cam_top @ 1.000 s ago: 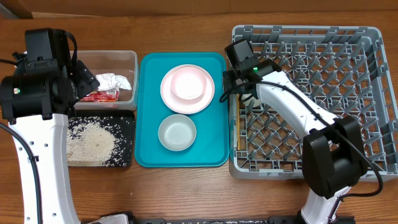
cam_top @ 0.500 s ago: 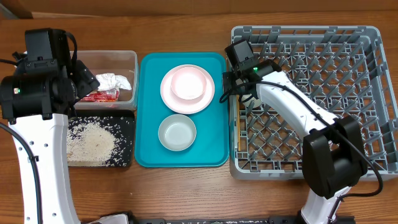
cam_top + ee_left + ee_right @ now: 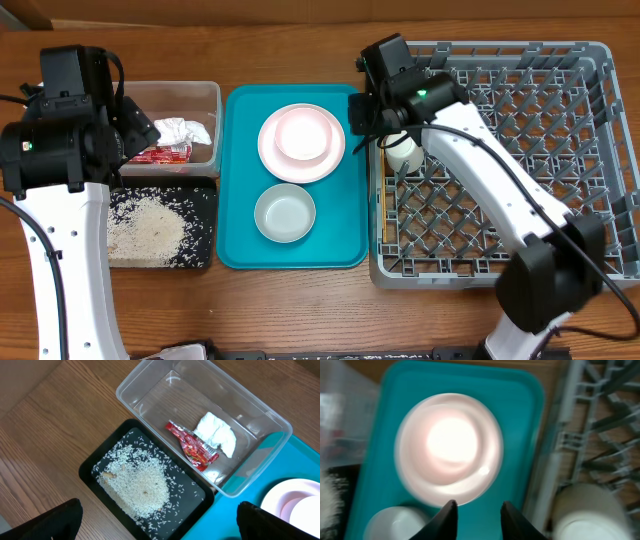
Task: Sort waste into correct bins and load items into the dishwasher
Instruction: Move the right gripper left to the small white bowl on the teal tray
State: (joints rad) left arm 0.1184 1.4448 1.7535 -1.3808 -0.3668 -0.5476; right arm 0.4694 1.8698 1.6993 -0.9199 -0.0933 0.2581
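The pale pink plate (image 3: 272, 152) lies on the teal tray with the white-pink bowl (image 3: 303, 134) on it; both show blurred in the right wrist view (image 3: 450, 447). The grey-green bowl (image 3: 285, 213) sits nearer the front. The white cup (image 3: 402, 153) stands in the grey dish rack (image 3: 560, 160) at its left edge. My right gripper (image 3: 368, 112) is open and empty above the tray's right edge. The napkin (image 3: 216, 435) and red wrapper (image 3: 192, 446) lie in the clear tub (image 3: 165, 380). Rice (image 3: 137, 482) lies in the black tray (image 3: 95, 462). My left gripper (image 3: 155, 535) is open and empty above them.
The teal tray (image 3: 240, 180) lies between the bins and the rack. The rack fills the right side of the table. Bare wood shows along the front and back edges.
My right gripper has let go of the white cup, which now stands in the rack. It has lifted and moved back toward the tray. The left arm has not moved.
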